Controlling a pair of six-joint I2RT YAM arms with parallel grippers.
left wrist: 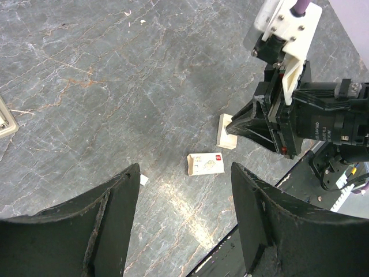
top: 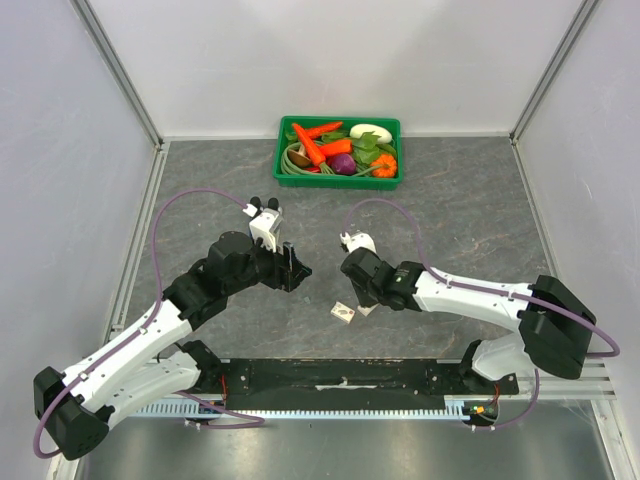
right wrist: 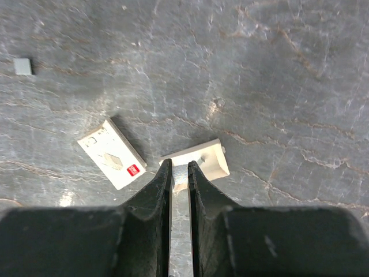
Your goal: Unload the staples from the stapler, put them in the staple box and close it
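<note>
Black rail (top: pixel 340 375) fronts grey, perhaps marble, table (top: pixel 450 220) between white walls (top: pixel 340 60).

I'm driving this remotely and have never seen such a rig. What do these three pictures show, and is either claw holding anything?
Two robot arms, each ending in a two-finger claw, are bolted at the table's near edge. One picture looks down from above and behind them. The other two come from a camera on each wrist, with that arm's own fingers at the bottom.

A green tray of toy vegetables sits at the far side. Nearer lie a small white box with a red label and a cream-white piece.

The left gripper hangs open and empty. The right gripper is closed on a small grey-white block over that piece. I cannot tell whether it belongs to the stapler.
</note>
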